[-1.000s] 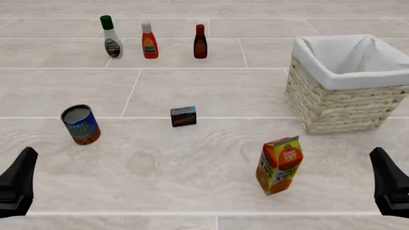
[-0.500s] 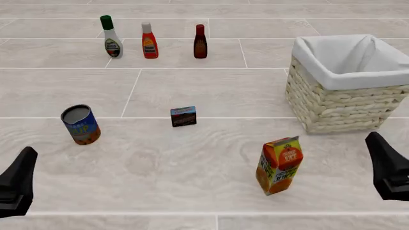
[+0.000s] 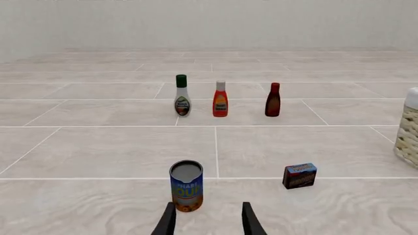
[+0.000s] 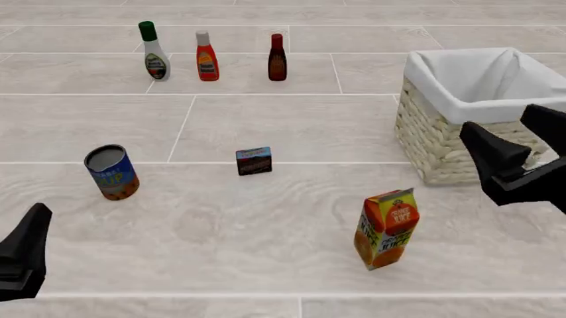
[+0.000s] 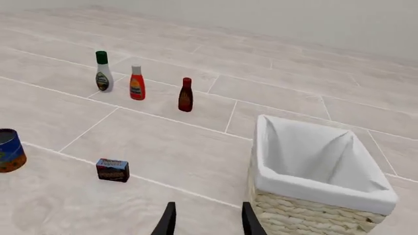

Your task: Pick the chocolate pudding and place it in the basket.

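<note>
The chocolate pudding [image 4: 254,161] is a small dark brown box lying on the tiled surface near the middle; it also shows in the wrist views [image 3: 300,176] [image 5: 112,170]. The basket [image 4: 442,146], cream wicker with a white liner, stands at the right [image 5: 313,190] [image 3: 411,134]. My right gripper [image 4: 492,118] hangs open in front of the basket's near side, well right of the pudding, with nothing between its fingers [image 5: 168,219]. My left gripper [image 4: 22,218] is low at the near left, open and empty [image 3: 207,218], far from the pudding.
A blue and orange can [image 4: 111,172] stands at the left, straight ahead of the left gripper [image 3: 187,186]. An orange juice carton [image 4: 386,228] stands at the near right. A white bottle [image 4: 156,51], a red bottle [image 4: 207,56] and a dark sauce bottle [image 4: 277,57] line the back.
My right gripper has risen and moved forward and left, from the near right edge to in front of the basket. The left gripper and all objects have stayed put.
</note>
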Robot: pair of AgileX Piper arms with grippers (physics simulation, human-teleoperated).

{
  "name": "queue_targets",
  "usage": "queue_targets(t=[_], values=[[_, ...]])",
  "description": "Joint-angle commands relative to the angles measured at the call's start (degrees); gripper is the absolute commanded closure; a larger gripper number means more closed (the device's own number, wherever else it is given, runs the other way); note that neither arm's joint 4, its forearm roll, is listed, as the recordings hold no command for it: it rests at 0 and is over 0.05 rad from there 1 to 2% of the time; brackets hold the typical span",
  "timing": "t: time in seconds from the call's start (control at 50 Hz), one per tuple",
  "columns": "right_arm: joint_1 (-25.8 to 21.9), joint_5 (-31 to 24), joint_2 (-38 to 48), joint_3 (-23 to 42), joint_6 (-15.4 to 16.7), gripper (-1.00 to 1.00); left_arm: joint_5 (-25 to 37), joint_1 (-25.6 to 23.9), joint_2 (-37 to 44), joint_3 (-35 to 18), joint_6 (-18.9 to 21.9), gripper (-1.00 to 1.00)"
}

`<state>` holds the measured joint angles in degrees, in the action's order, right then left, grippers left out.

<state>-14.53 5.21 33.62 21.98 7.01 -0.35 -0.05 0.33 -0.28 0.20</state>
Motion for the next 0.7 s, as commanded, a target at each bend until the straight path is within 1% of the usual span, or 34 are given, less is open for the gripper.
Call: queue_targets(t=[0.02,0.04,0.06,0.16,0.2,0.22,0.4,0.42,0.48,0.6,0.62,0.66,0.7], values=[[-4.72,-1.55,9.37,7.87,2.38,-1.0,0.07,0.07,0.12,0.11,-0.16,-1.0],[-5.3,-1.76,10.3,8.5,2.27,-1.0,0.04,0.06,0.01,0.11,-0.08,-1.0],[-5.6,-1.87,11.45,9.14,3.05,-1.0,-0.12,0.03,-0.17,0.1,0.12,-1.0],[-8.8,-3.75,15.43,12.95,2.98,-1.0,-0.1,0.03,-0.18,0.09,0.11,-1.0],[-8.6,-3.94,16.45,14.19,3.47,-1.0,-0.02,0.05,-0.11,0.11,0.02,-1.0],[-9.08,-4.3,17.74,15.18,4.2,-1.0,0.09,0.06,0.03,0.11,-0.11,-1.0],[-11.72,-6.88,24.28,22.01,4.99,-1.0,0.17,0.05,-0.09,0.05,-0.06,-1.0],[-11.72,-6.89,24.29,22.03,4.99,-1.0,0.17,0.05,-0.09,0.05,-0.06,-1.0],[-13.12,-8.7,25.29,24.45,3.18,-1.0,-0.03,0.03,-0.21,0.05,0.12,-1.0],[-14.02,-11.51,28.14,28.46,4.66,-1.0,0.04,0.04,-0.22,0.04,0.09,-1.0],[-14.26,-12.21,29.07,29.29,5.12,-1.0,0.07,0.04,-0.22,0.04,0.07,-1.0],[-14.83,-14.02,31.31,31.25,4.71,-1.0,0.28,0.06,-0.17,0.03,-0.06,-1.0],[-15.09,-15.14,33.16,32.92,5.41,-1.0,0.13,0.05,-0.24,-0.03,0.09,-1.0]])
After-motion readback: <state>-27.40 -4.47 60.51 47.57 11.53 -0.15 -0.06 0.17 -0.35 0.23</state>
